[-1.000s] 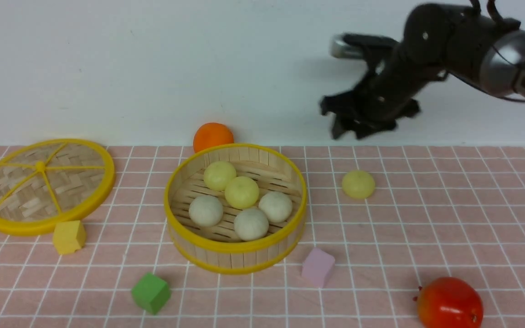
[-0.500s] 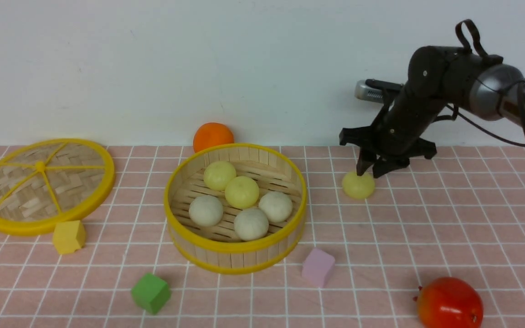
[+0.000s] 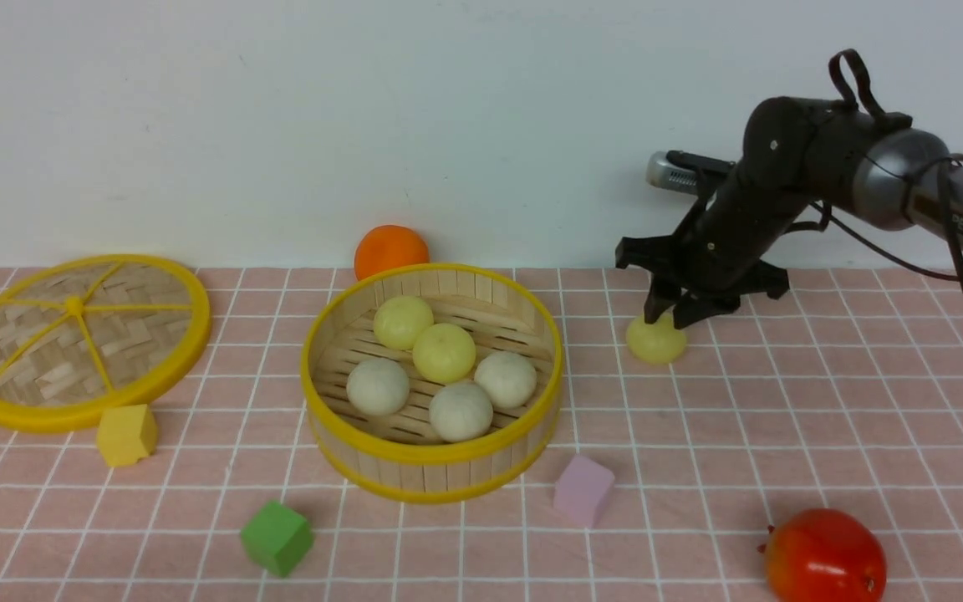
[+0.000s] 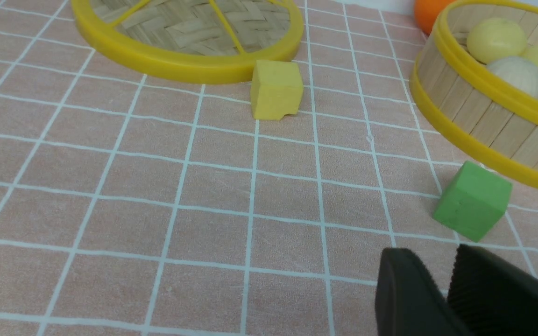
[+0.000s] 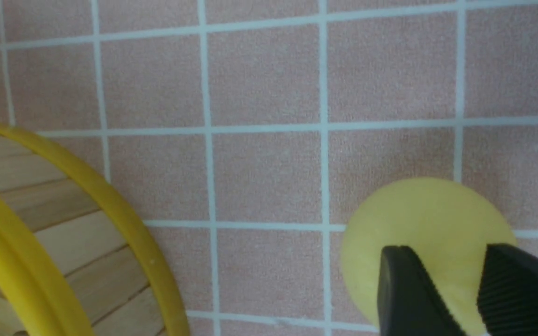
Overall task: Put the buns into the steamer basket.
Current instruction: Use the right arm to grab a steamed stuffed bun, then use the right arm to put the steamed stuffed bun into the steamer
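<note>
I have the right gripper [image 3: 667, 318] down on the last bun [image 3: 656, 342] beside the basket [image 3: 431, 456], jaws partly closed, grasp unclear; next I clamp, lift, carry it over the rim; left gripper [image 4: 442, 284] part open, empty.

Six buns: three off-white [image 3: 378, 387] in the steamer basket [image 3: 431, 456] at frame centre, three pale yellow, two inside [image 3: 403, 322], one outside at right [image 3: 655, 343]; one basket; one woven disc [image 3: 80, 339] at left; three cubes, yellow [image 3: 125, 434], green [image 3: 277, 538], pink [image 3: 583, 490]; one orange fruit [image 3: 390, 249]; one red fruit [image 3: 825, 557] at lower right
</note>
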Motion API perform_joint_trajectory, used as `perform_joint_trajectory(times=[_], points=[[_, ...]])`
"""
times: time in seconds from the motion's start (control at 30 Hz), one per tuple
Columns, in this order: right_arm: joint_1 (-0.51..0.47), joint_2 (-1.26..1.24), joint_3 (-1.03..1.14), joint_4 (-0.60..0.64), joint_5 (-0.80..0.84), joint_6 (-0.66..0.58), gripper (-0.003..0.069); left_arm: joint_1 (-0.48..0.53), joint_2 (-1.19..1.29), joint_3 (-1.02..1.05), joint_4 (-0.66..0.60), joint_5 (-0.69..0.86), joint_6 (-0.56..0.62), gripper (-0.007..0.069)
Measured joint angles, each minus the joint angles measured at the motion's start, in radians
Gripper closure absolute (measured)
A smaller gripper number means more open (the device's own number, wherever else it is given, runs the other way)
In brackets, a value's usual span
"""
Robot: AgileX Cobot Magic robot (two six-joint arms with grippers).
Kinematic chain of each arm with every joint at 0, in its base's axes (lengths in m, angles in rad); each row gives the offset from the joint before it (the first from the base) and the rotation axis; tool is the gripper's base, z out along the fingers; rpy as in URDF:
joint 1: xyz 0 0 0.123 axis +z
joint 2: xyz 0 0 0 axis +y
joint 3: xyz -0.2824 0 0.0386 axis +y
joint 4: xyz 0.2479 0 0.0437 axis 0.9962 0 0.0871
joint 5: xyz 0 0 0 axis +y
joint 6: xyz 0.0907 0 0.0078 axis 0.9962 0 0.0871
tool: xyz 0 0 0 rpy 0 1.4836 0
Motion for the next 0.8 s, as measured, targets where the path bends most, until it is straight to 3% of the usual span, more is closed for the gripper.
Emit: perform_joint_trajectory(times=[0.2,0.33,0.43,0.57,0.8], points=[[0.0,0.03,0.0,0.0,-0.016,0.0,0.0429,0.0,0.0,0.0,0.0,0.0,0.0,0.0426],[0.0,0.029,-0.005,0.0,-0.015,0.0,0.0571,0.0,0.0,0.0,0.0,0.0,0.0,0.0425],[0.0,0.015,-0.007,0.001,-0.001,0.0,0.0638,0.0,0.0,0.0,0.0,0.0,0.0,0.0422],[0.012,-0.038,-0.044,0.059,0.03,-0.036,0.0645,0.0,0.0,0.0,0.0,0.001,0.0,0.0416],[0.139,-0.116,-0.097,0.272,-0.022,-0.263,0.0645,0.0,0.0,0.0,0.003,0.001,0.0,0.0407]])
